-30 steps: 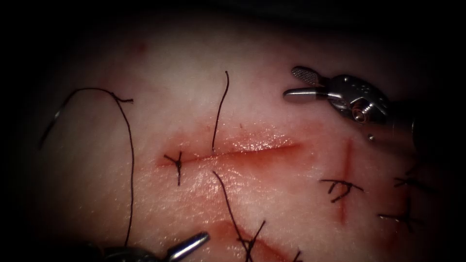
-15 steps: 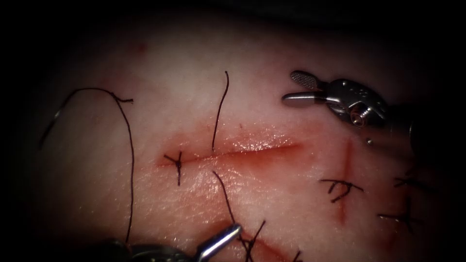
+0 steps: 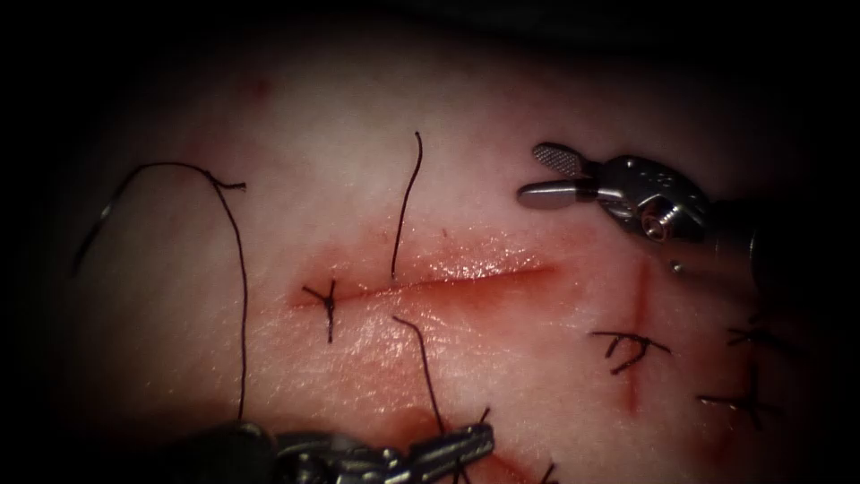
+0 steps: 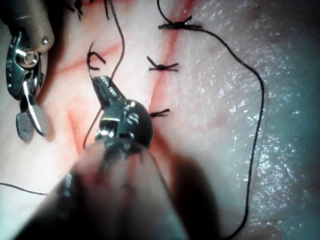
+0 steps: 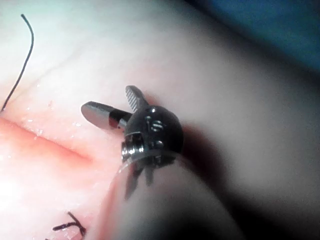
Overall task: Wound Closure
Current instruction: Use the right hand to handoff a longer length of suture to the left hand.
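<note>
The left tool (image 3: 470, 441) is reaching in low at the near edge of the tissue (image 3: 502, 108), and its jaws are lying together at the strand of thread (image 3: 421, 358) that is running from the near lip of the cut (image 3: 448, 280) toward it. From the left wrist view the same tool (image 4: 102, 85) is pinching that dark strand at its tip. The right tool (image 3: 551, 172) is hovering above the right end of the cut with its jaws spread apart and gripping nothing; the right wrist view is showing the same spread jaws (image 5: 112, 102) clear of the surface. A finished knot (image 3: 327, 296) is sitting at the left end of the cut. A long loop of thread (image 3: 240, 296) is trailing over the tissue on the left. I cannot make out the needle for certain.
</note>
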Robot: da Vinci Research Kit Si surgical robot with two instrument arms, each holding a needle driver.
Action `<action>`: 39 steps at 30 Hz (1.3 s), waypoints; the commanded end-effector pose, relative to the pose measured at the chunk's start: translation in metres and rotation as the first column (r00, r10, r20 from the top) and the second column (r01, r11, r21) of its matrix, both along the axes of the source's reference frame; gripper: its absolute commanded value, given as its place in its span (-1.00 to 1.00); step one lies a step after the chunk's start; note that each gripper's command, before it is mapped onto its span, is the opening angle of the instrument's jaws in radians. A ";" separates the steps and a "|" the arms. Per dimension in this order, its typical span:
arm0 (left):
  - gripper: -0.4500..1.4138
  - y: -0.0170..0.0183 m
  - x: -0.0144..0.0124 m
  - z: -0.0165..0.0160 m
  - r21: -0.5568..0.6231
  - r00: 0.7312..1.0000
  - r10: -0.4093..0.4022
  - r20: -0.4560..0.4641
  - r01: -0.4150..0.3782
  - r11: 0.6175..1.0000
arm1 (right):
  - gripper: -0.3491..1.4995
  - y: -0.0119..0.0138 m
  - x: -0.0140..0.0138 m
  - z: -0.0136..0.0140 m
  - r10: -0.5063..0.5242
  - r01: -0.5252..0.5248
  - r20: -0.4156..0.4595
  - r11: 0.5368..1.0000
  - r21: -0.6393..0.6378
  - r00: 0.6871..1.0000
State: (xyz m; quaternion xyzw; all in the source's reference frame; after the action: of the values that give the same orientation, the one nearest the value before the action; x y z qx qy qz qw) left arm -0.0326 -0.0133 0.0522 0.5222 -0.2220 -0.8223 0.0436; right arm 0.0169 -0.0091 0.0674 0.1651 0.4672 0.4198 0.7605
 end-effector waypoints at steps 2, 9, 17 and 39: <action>-1.00 0.0006 0.0000 0.0004 0.005 1.000 0.010 0.008 -0.010 1.000 | 0.67 -0.0010 0.0006 -0.0007 -0.063 0.063 -0.035 0.998 0.007 0.997; -1.00 0.0030 0.0033 0.0007 0.027 1.000 0.015 -0.002 -0.015 1.000 | 0.71 -0.0055 0.0031 -0.0069 -0.302 0.269 -0.188 0.946 -0.183 0.935; -1.00 0.0042 0.0024 0.0021 0.035 0.998 0.060 -0.027 -0.059 0.998 | 0.64 -0.0057 0.0082 -0.0124 -0.305 0.202 -0.158 0.862 -0.466 0.939; -1.00 0.0048 0.0024 0.0032 0.051 0.995 0.085 -0.044 -0.082 0.995 | 0.22 -0.0051 0.0136 -0.0118 -0.326 0.219 -0.037 0.710 -0.670 0.944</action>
State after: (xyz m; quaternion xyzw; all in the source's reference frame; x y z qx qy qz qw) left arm -0.0296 -0.0089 0.0549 0.5120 -0.1774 -0.8376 0.0699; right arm 0.0296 -0.0144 0.0551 -0.0157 0.6107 0.0971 0.7857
